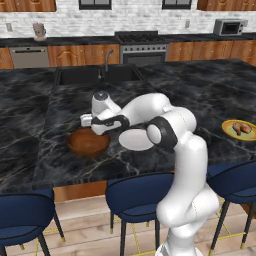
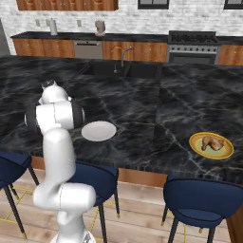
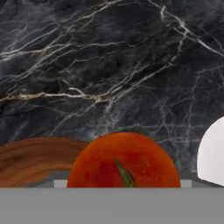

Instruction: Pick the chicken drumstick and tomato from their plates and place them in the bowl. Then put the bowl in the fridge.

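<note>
tomato (image 3: pixel 124 159): sitting clamped in the gripper (image 1: pixel 87 121) | bowl (image 1: pixel 88 142): lying just below the gripper on the counter (image 1: pixel 30 125) | white plate (image 1: pixel 136 139): resting beside it | drumstick (image 1: pixel 242 128): lying well away on yellow plate (image 1: pixel 227 130)

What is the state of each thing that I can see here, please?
tomato: held in the end effector, near the bowl's edge
bowl: upright on the counter, contents not visible
white plate: empty
chicken drumstick: lying on the yellow plate, untouched
end effector: closed on the tomato
</note>
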Motion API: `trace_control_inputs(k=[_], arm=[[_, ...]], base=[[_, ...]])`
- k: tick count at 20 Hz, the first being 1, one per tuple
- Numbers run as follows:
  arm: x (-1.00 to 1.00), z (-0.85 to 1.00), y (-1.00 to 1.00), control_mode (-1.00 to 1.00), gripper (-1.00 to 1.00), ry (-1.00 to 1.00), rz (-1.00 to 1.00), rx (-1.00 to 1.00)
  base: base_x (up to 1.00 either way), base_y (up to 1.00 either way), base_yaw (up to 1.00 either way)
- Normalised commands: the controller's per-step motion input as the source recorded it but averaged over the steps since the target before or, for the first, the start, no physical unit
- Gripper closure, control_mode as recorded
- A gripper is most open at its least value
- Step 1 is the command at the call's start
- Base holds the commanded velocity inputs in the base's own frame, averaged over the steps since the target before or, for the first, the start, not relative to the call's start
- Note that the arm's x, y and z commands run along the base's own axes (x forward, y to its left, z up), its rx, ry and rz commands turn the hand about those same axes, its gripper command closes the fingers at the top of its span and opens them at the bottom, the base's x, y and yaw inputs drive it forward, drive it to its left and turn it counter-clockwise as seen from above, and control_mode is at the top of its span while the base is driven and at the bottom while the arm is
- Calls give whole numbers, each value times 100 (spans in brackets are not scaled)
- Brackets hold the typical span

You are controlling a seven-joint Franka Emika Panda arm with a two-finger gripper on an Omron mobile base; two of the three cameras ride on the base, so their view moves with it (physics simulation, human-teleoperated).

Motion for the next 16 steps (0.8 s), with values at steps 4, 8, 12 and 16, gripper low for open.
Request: trace_control_inputs(k=[4, 8, 12, 16], arm=[[13, -29, 36, -100, 100, -2, 0, 6], [-1, -17, 31, -100, 100, 4, 0, 4], [-13, -12, 29, -100, 100, 6, 0, 5], [-21, -1, 23, -100, 100, 1, 0, 6]], base=[[0, 0, 0], [0, 0, 0], [0, 0, 0], [0, 0, 0]])
